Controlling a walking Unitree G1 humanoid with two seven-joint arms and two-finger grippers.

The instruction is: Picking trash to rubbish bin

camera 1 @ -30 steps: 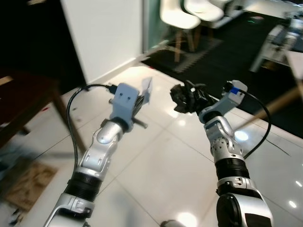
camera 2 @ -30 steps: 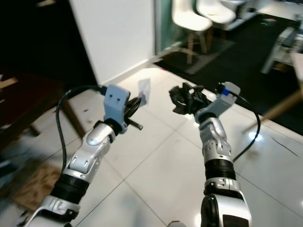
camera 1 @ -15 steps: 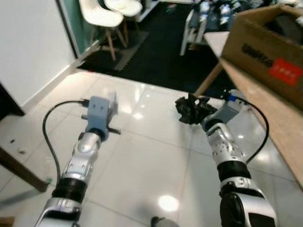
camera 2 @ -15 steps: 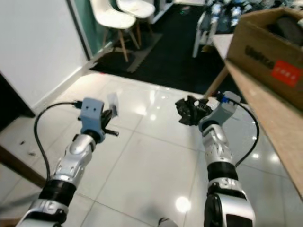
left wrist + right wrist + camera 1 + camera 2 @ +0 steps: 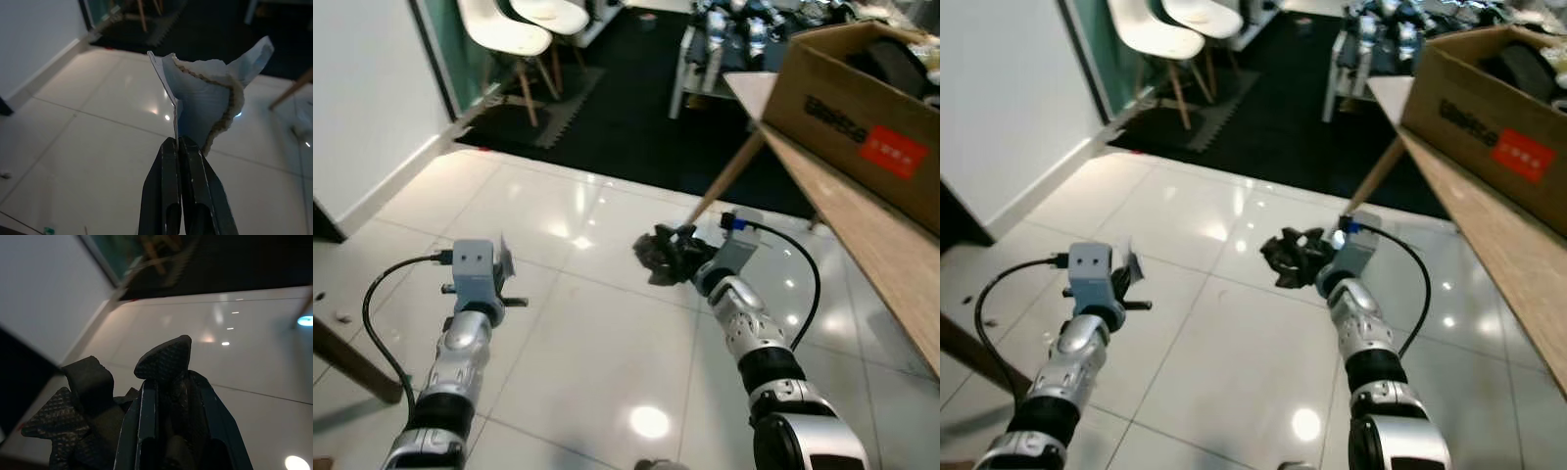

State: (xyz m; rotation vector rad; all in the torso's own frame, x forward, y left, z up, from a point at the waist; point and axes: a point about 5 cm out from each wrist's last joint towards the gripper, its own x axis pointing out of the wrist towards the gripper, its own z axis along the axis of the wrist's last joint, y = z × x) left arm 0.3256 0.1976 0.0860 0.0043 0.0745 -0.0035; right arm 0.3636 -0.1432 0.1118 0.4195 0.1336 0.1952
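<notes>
Black fingers of the left claw (image 5: 180, 147) are pressed together on the lower edge of a pale blue paper scrap (image 5: 205, 103) with a torn, frayed rim; the scrap stands up beyond the fingertips, clear of the floor. Pinching it at one edge lets it stand free, probably so that it can be dropped cleanly once released. The right claw (image 5: 166, 382) is clamped on a crumpled piece of black, textured foam (image 5: 83, 396), which bulges out to one side of the fingers. In the head views both arms are raised forward over the white tiled floor (image 5: 607, 333), left claw (image 5: 499, 269) and right claw (image 5: 680, 262) well apart, each carrying its own load, which suggests transport rather than picking. No bin can be made out, so the drop step is judged not yet begun.

Count: two claws, two pieces of trash, one per claw. Beyond them lie a black mat (image 5: 607, 108) bearing two white chairs (image 5: 504, 39), and on the robot's right a wooden worktop (image 5: 862, 225) carrying one cardboard box (image 5: 862, 108) with a red label. One slanted wooden leg (image 5: 724, 181) reaches the floor just beyond the foam.
</notes>
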